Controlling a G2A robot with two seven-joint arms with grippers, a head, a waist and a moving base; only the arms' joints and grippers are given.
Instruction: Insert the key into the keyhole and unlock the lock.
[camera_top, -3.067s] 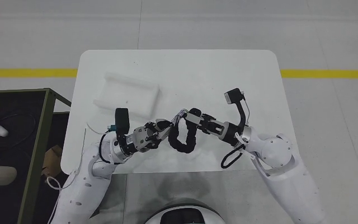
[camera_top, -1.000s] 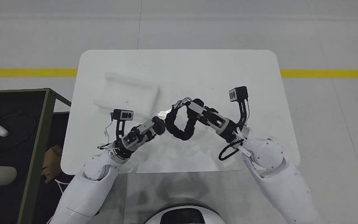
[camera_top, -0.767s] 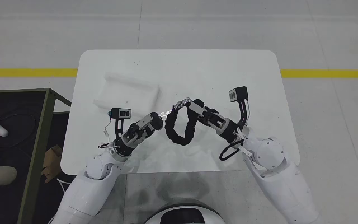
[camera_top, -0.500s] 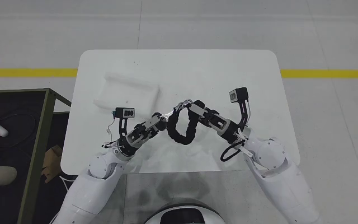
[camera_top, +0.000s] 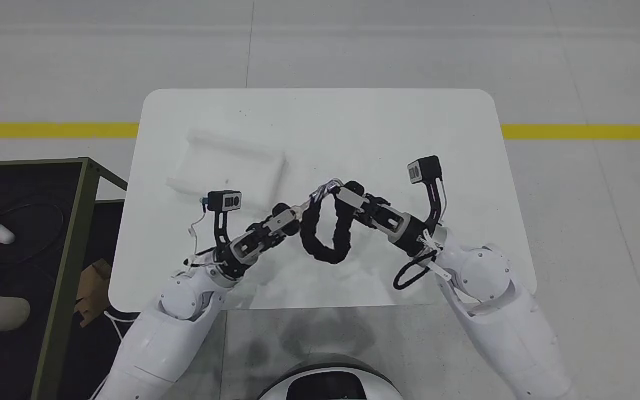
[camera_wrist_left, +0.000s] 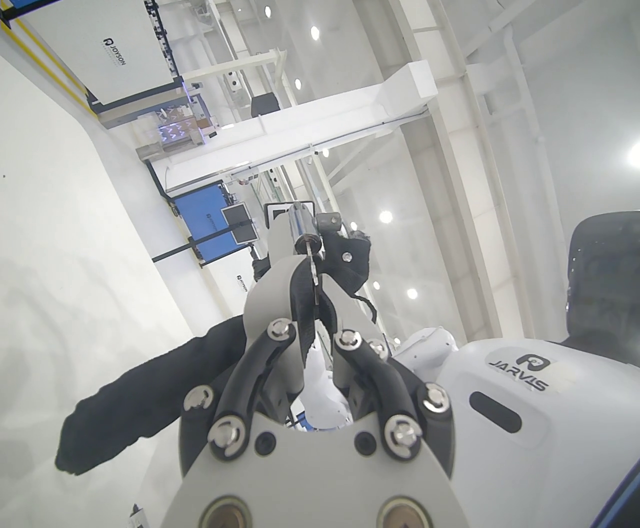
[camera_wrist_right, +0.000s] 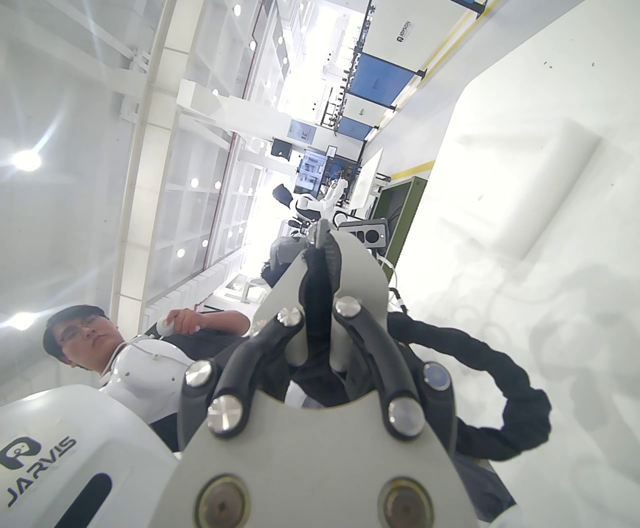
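Note:
A black fabric-sleeved cable lock (camera_top: 325, 238) hangs in a loop over the table's middle. My right gripper (camera_top: 343, 196) is shut on the sleeve close to the silver lock cylinder (camera_wrist_left: 301, 229). In the right wrist view, the right gripper (camera_wrist_right: 320, 244) pinches the black sleeve, and the loop (camera_wrist_right: 500, 395) trails off toward the table. My left gripper (camera_top: 289, 213) meets it from the opposite side. In the left wrist view, the left gripper (camera_wrist_left: 311, 272) is shut on the key (camera_wrist_left: 314, 276). The key's tip touches the cylinder's end face at the keyhole.
A white foam tray (camera_top: 230, 165) lies at the table's far left part. The white table (camera_top: 420, 130) has bare surface at the back and right. A dark cart (camera_top: 45, 250) stands off the left edge.
Since the first frame both grippers have carried the lock and key farther from the front edge, and the left wrist has rolled. Over the last half second the key stays at the cylinder's end.

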